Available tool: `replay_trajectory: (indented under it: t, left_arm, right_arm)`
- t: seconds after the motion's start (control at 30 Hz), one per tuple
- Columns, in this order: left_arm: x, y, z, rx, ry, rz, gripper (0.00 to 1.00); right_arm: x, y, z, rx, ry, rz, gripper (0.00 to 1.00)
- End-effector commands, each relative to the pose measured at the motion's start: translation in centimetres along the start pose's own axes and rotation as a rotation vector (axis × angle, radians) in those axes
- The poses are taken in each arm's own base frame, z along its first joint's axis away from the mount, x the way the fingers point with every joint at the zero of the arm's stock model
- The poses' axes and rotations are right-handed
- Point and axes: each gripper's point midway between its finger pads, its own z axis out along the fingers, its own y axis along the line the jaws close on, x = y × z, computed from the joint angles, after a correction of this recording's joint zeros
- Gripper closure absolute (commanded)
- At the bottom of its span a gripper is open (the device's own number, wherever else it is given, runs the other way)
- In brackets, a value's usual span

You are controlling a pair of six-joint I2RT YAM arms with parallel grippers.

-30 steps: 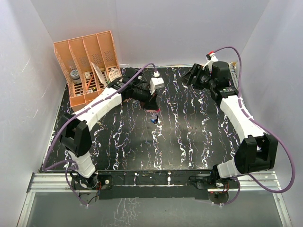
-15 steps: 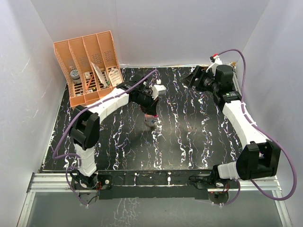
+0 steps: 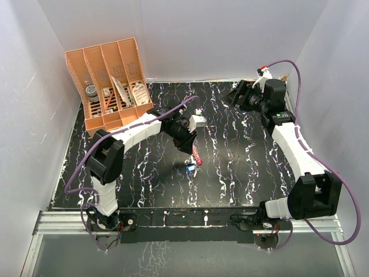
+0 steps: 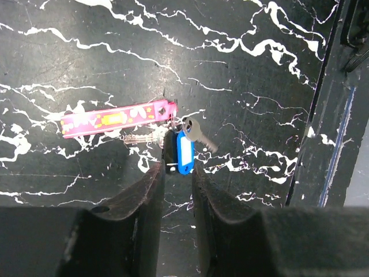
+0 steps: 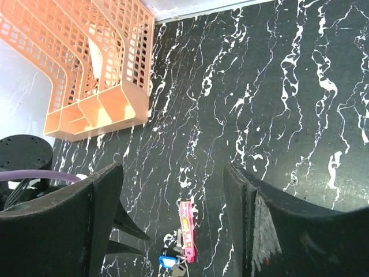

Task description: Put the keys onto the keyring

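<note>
1. The left hand point(image 4: 179, 173) was pressed together a moment ago, carrying the bundle over the middle of the table point(image 3: 242, 167). It has since swung nearer and come down, and its fingers have just parted a little.
2. The keyring point(image 4: 112, 119) now lies flat on the table just ahead of that hand. A blue tag point(image 4: 184, 153) and a dark fob point(image 4: 169, 157) are bunched with the metal keys at its ring end. They lie below the fingertips, clear of them.
3. To me this looks like a set-down. The keys seem to hang from the ring, so the job is probably about done.
4. The right hand point(image 5: 173, 167) hangs spread wide and empty at the far right, well apart from the bundle.
5. Count: one keyring, a blue tag and a dark fob with metal keys beside them, two hands, one orange organiser point(image 3: 109, 81) with four slots.
</note>
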Motion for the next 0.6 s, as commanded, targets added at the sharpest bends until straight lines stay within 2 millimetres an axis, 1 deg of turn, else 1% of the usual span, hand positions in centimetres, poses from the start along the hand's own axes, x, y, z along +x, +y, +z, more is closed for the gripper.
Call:
replay_trajectory:
  t: [0.0, 0.07, 0.17, 0.3, 0.4, 0.47, 0.57]
  left_arm:
    - [-2.2, -0.9, -3.0, -0.078, -0.075, 0.038, 0.75]
    - [-3.0, 0.4, -4.2, -0.193, -0.099, 0.017, 0.75]
    - [-4.6, 2.5, -6.7, -0.378, -0.169, -0.042, 0.75]
    - [-6.4, 4.2, -10.8, -0.545, -0.301, -0.144, 0.76]
    - [-7.5, 4.7, -13.4, -0.62, -0.399, -0.193, 0.73]
    - [-8.3, 4.5, -15.1, -0.658, -0.466, -0.201, 0.71]
    - [-8.6, 4.3, -17.1, -0.72, -0.543, -0.211, 0.68]
  right_arm:
    - [-1.1, 1.1, -0.1, -0.059, -0.024, -0.06, 0.34]
    - [0.0, 1.6, 0.2, -0.096, 0.028, -0.067, 0.35]
    - [2.8, 2.3, 1.1, -0.11, 0.131, -0.11, 0.38]
    - [7.6, 3.9, 2.4, -0.088, 0.266, -0.193, 0.38]
    - [11.2, 4.7, 3.3, -0.064, 0.359, -0.234, 0.37]
    - [13.4, 5.2, 3.7, -0.046, 0.412, -0.255, 0.36]
    - [15.8, 5.5, 4.2, -0.022, 0.468, -0.274, 0.34]
